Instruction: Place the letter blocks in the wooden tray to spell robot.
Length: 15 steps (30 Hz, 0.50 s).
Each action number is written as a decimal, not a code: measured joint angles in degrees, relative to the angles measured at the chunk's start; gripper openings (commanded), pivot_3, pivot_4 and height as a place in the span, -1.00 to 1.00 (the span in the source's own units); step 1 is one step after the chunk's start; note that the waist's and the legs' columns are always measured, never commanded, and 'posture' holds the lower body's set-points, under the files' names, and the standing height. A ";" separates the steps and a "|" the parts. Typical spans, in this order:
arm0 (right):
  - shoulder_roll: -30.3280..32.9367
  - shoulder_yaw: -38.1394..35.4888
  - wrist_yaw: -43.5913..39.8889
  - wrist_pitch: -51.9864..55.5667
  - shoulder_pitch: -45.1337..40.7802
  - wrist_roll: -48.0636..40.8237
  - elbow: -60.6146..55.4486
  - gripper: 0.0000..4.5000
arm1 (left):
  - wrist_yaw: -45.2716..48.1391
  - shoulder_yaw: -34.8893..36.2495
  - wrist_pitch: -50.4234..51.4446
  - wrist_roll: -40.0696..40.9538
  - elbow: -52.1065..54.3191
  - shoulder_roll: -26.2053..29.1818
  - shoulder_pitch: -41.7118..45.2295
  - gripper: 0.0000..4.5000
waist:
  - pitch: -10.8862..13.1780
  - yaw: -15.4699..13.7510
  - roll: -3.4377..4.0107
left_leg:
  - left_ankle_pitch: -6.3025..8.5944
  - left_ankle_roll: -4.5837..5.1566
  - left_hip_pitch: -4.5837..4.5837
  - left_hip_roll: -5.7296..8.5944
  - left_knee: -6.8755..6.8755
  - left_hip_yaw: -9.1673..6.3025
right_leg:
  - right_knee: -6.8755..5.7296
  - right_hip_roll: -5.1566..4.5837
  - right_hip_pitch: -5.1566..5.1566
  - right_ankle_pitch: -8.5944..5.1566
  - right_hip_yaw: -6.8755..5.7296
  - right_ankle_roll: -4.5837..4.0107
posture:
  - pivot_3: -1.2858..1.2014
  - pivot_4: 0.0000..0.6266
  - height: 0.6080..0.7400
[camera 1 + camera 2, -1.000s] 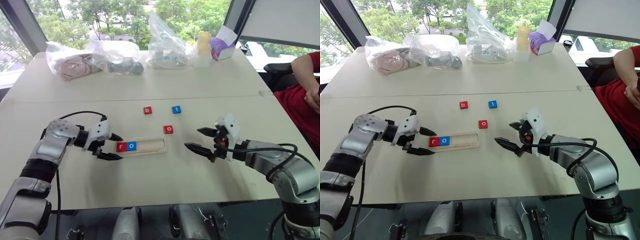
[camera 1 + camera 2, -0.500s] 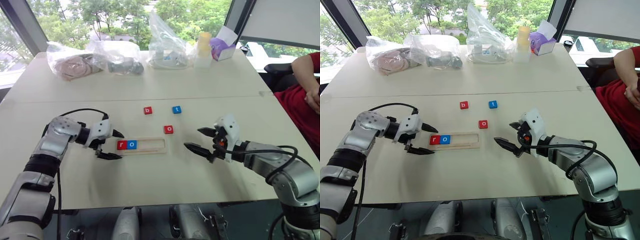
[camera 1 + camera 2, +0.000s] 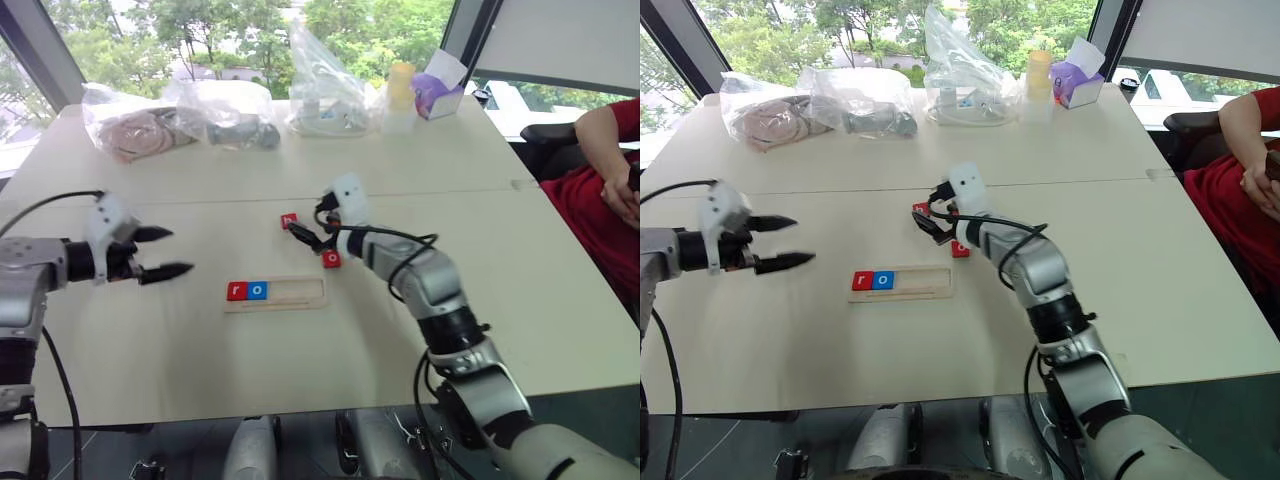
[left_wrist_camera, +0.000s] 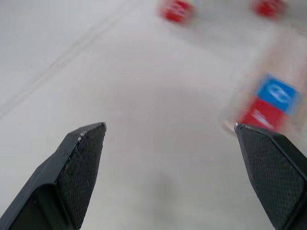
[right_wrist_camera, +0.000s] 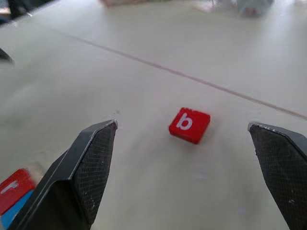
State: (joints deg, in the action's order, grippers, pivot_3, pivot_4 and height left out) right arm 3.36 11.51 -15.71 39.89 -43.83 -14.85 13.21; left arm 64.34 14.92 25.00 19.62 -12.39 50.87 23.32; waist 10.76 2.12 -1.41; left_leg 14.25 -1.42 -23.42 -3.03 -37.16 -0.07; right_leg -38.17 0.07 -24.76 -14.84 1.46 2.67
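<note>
The bench (image 3: 520,300) is a pale tabletop carrying all task items near its centre; clear bags and small containers line the far edge, and a person in red sits past the right edge.

The right gripper (image 3: 937,215) is released, its jaws spread wide and empty, reaching over the bench centre. In the right wrist view the red b block (image 5: 189,124) lies flat on the bench ahead of and between the two fingertips, not yet touched. The left gripper (image 3: 160,252) is likewise released and empty, hanging above the bench toward the left edge, well apart from the tray.

The wooden tray (image 3: 300,292) lies just near-side of the bench centre. Its left end holds the red r block (image 3: 237,291) and the blue o block (image 3: 258,290), touching each other; the remaining slots stand vacant. The red o block (image 3: 331,259) lies loose just beyond the tray's right end, close under the right forearm.

Judged hazards:
- The b block is low and flat. A closure begun too high may pinch only its top edge and flick it away.
- The right arm passes closely over the red o block; a low sweep may push it.
- The next vacant slot adjoins the blue o block. An off-line descent may ride up on that block or the tray rim, or shift the tray.
</note>
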 measured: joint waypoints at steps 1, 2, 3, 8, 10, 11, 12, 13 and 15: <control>-1.85 0.25 0.83 -1.19 -1.57 1.21 4.24 1.00 | -2.82 2.46 2.22 1.97 1.80 -1.68 0.02 0.99 | 0.00 0.11 -0.02 | 0.00 0.00 -0.02 0.03 -0.01 0.02 | 0.01 -0.07 -0.01 0.03 0.00 0.06 | 0.03 -0.52 1.00; -3.68 0.52 1.54 -2.28 -2.88 2.20 7.70 1.00 | -5.07 4.25 4.22 3.87 4.33 -3.02 -0.27 0.99 | -0.01 0.20 -0.04 | 0.00 -0.01 -0.03 0.04 -0.01 0.04 | 0.03 -0.10 -0.01 0.06 0.02 0.10 | 0.03 -0.52 1.00; -5.77 0.57 2.37 -3.71 -4.66 2.95 11.85 1.00 | -7.20 6.15 6.45 5.64 8.18 -3.80 -1.84 0.99 | -0.02 0.38 -0.06 | 0.00 -0.01 -0.03 0.06 0.00 0.06 | 0.03 -0.14 -0.01 0.08 0.04 0.12 | 0.03 -0.52 1.00; -11.12 -1.41 6.01 -9.82 -12.58 5.80 27.17 1.00 | -13.68 9.09 13.61 11.18 22.68 -6.19 -9.08 0.99 | -0.03 0.55 -0.07 | -0.01 -0.03 0.04 0.11 0.07 0.06 | -0.02 -0.42 -0.02 0.10 0.05 0.12 | 0.03 -0.52 1.00; -12.03 -2.37 7.16 -11.53 -14.43 6.83 32.10 1.00 | -15.68 9.59 14.85 12.37 24.98 -6.54 -10.14 0.99 | -0.03 0.37 -0.07 | -0.03 -0.07 0.04 0.15 0.08 -0.04 | -0.03 -0.56 0.02 0.10 -0.08 0.11 | 0.03 -0.52 1.00; -12.56 -2.72 7.78 -12.45 -14.88 7.27 33.71 1.00 | -16.44 9.72 15.07 12.65 25.61 -6.56 -10.27 0.99 | -0.03 0.34 -0.07 | -0.04 -0.09 0.04 0.17 0.08 -0.06 | -0.03 -0.59 0.03 0.10 -0.11 0.11 | 0.03 -0.52 1.00; -13.21 -3.23 8.60 -13.31 -15.74 7.49 35.46 1.00 | -17.16 9.89 15.18 12.83 26.20 -6.59 -10.52 0.99 | -0.03 0.46 -0.07 | -0.04 -0.10 0.07 0.20 0.07 -0.04 | -0.02 -0.62 0.06 0.10 -0.10 0.12 | 0.03 -0.52 1.00; -13.73 -3.76 9.42 -14.18 -16.60 7.84 37.24 1.00 | -17.84 10.10 15.27 13.12 26.85 -6.60 -10.85 0.99 | -0.03 0.49 -0.07 | -0.04 -0.10 0.09 0.21 0.07 -0.05 | -0.01 -0.63 0.08 0.10 -0.09 0.12 | 0.03 -0.52 1.00; -14.23 -4.17 10.34 -15.85 -17.46 8.27 39.49 1.00 | -18.87 10.20 15.49 13.68 27.89 -6.70 -11.43 0.99 | -0.03 0.51 -0.07 | -0.04 -0.10 0.11 0.23 0.07 -0.04 | 0.00 -0.63 0.09 0.10 -0.09 0.12 | 0.03 -0.52 1.00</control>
State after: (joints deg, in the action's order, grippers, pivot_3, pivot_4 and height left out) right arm -10.87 7.34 -5.37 24.04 -61.29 -6.58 52.70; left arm 45.48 25.12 40.49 33.30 15.50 44.17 11.89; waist 10.73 2.63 -1.48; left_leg 14.21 -1.52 -23.32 -2.80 -37.09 -0.11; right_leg -38.17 -0.56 -24.67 -14.74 1.37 2.78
